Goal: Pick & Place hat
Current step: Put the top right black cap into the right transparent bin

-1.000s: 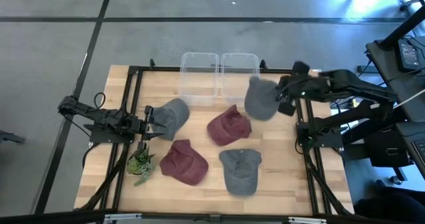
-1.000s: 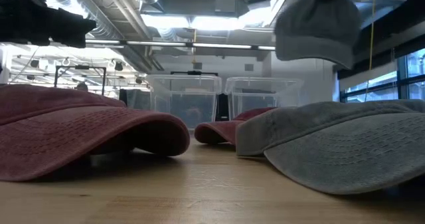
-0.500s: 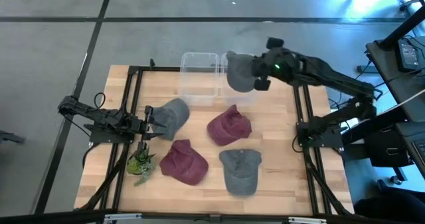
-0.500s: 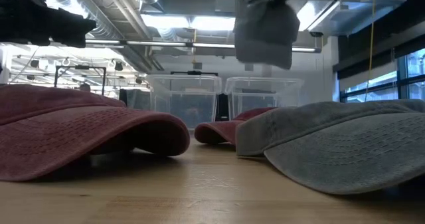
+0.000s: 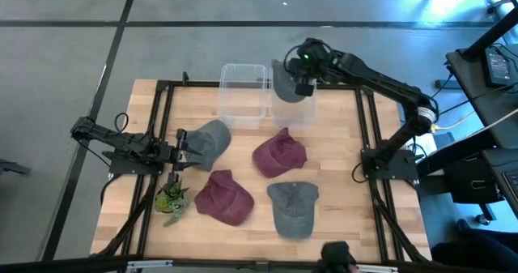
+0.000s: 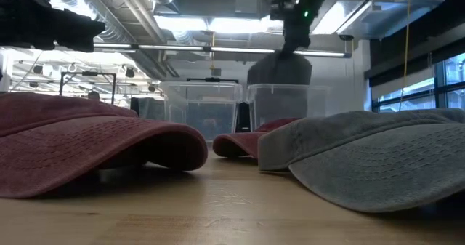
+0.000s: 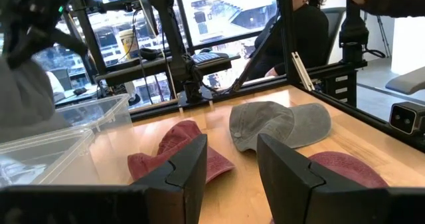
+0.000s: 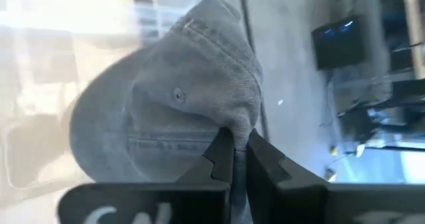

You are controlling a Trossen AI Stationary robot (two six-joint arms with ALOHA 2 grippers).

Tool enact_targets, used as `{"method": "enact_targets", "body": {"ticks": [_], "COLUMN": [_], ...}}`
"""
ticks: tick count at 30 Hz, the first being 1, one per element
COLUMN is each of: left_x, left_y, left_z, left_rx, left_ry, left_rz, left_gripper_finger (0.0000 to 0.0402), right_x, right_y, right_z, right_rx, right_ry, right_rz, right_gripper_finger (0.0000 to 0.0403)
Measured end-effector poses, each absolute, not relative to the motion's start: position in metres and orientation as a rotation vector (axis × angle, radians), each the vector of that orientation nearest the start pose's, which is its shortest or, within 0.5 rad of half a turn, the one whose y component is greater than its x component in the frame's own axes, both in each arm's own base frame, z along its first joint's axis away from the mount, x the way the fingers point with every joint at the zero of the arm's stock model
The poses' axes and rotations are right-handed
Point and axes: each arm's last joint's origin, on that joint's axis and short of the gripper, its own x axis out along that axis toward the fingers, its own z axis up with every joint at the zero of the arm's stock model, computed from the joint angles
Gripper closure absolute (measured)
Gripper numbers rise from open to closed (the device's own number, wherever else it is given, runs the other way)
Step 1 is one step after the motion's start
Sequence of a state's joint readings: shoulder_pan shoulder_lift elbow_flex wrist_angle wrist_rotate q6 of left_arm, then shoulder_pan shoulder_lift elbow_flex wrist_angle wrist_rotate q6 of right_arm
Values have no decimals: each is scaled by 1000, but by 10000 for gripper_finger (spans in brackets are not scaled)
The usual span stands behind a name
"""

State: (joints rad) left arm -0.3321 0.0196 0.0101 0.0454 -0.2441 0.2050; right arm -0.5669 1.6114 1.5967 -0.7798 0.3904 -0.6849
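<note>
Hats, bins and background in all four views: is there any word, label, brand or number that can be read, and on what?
None can be read.
The gray hat held by the right gripper shows only a plain button and seams, no logo.
The clear bins show no labels.
A cup on a far shelf in the left wrist view has markings too blurred to read.

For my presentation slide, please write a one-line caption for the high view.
Right gripper holds a grey hat over the right clear bin.
</note>
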Motion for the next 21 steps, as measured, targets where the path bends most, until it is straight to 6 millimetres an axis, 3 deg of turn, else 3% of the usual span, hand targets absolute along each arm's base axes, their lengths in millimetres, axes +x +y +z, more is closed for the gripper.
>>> {"method": "enact_targets", "body": {"ticks": [10, 14, 21], "left_x": [94, 94, 94], "left_y": [-25, -25, -25], "left_z": [170, 170, 170], "left_rx": [186, 186, 186], "left_ry": [-43, -43, -43], "left_rz": [-85, -85, -86], "left_gripper_finger": [274, 274, 274], "right_x": [296, 300, 299], "right_y": [-235, -238, -238], "right_z": [310, 298, 295], "right_rx": [-440, -429, -430], "right_ry": [1188, 1233, 1263], "right_rz": [-545, -527, -522], "right_gripper_finger": [384, 355, 321]}}
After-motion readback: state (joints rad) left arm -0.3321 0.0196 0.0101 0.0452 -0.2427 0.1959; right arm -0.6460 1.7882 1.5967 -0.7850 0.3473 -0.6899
